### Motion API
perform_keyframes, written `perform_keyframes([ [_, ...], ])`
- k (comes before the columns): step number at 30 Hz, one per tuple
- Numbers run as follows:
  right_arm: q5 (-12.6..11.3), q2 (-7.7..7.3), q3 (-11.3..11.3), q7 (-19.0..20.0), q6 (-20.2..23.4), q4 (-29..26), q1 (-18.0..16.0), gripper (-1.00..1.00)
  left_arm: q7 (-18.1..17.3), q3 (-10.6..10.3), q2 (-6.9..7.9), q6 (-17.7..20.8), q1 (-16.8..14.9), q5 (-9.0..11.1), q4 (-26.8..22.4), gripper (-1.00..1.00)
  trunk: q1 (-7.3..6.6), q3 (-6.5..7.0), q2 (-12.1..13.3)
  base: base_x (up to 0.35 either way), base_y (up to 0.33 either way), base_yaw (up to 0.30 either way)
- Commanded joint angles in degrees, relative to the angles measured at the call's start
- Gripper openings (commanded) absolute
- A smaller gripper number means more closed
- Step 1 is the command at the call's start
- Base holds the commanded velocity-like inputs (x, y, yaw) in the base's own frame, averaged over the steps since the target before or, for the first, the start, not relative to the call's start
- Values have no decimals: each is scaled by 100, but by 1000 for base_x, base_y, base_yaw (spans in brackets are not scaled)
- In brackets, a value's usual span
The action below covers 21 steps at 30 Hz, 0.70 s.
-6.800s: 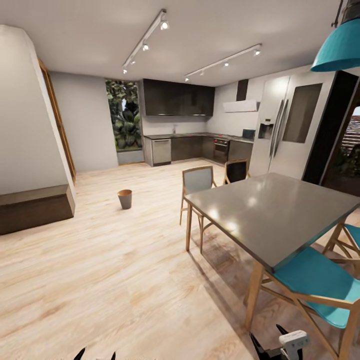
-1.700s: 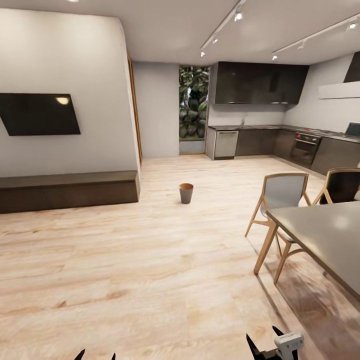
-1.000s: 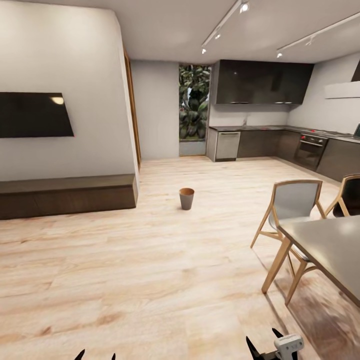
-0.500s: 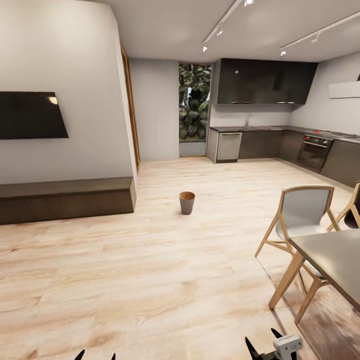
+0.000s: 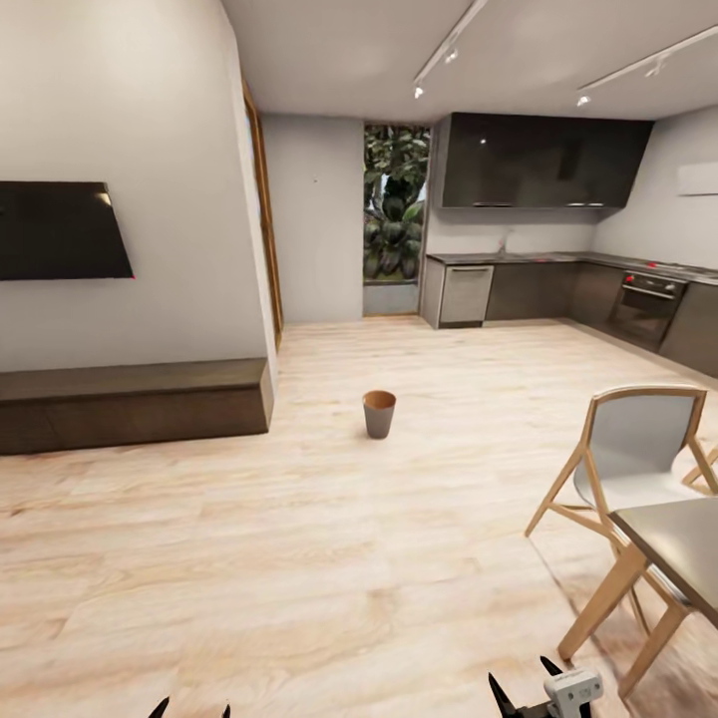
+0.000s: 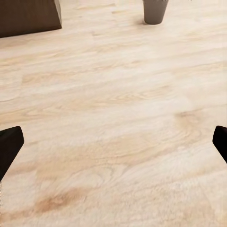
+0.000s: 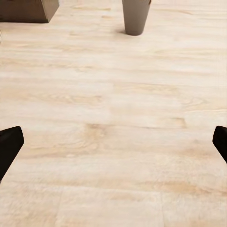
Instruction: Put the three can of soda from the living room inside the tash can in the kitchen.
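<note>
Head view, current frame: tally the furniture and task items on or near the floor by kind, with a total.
Trash can: 1, standing upright on the wood floor
Chairs: 1 in clear view; an edge of another may show at right, too cropped to count
Dining table: 1, partly cropped
Low dark bench: 1
Wall TV: 1
Soda cans: 0
Total: 5

Head camera faces the kitchen; all views share the tash can (image 5: 379,413).

Home interior, open-plan — we see kitchen (image 5: 558,249) at 1 o'clock with dark glossy cabinets (image 5: 538,162) and oven (image 5: 646,307); wall TV (image 5: 60,229) at 10 o'clock; dining chair (image 5: 638,464), table corner (image 5: 683,543) at 4 o'clock.
</note>
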Motion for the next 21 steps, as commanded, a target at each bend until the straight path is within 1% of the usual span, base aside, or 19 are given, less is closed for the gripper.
perform_keyframes([
  [1, 0, 0, 0, -1, 0, 2, 0, 100, 0, 0, 0, 0, 0, -1, 0, 100, 0, 0, 0, 308, 0, 151],
  [8, 0, 2, 1, -2, 0, 7, 0, 100, 0, 1, 0, 0, -1, -3, 1, 100, 0, 0, 0, 308, 0, 195],
  [21, 0, 7, 1, 1, 0, 9, 0, 100, 8, 1, 0, 0, -2, -8, 1, 100, 0, 0, 0, 308, 0, 238],
])
